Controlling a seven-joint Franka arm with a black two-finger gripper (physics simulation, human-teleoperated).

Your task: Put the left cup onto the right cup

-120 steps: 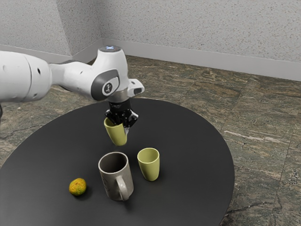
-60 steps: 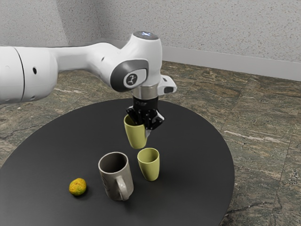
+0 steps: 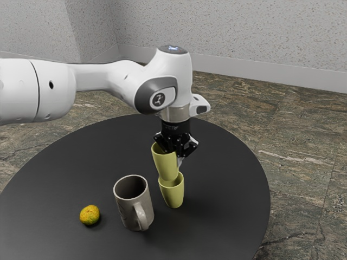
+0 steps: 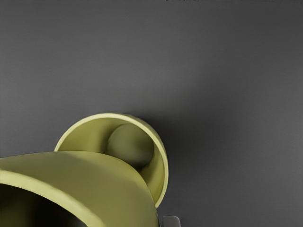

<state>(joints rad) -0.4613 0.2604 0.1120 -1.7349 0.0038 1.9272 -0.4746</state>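
The lifted cup (image 3: 164,162) hangs tilted from my gripper (image 3: 174,147), which pinches its rim tight. Its bottom dips into the standing cup (image 3: 172,194) on the black table (image 3: 227,179). A grey mug (image 3: 132,201) stands just beside them. A small orange fruit (image 3: 89,214) lies near.

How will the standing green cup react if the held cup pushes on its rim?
The standing cup is tall, handleless and narrower at its base, so a sideways push near the rim would probably tip it. It looks rigid, so it may instead slide on the smooth table. The held cup sits tilted in its mouth, making such a push plausible.
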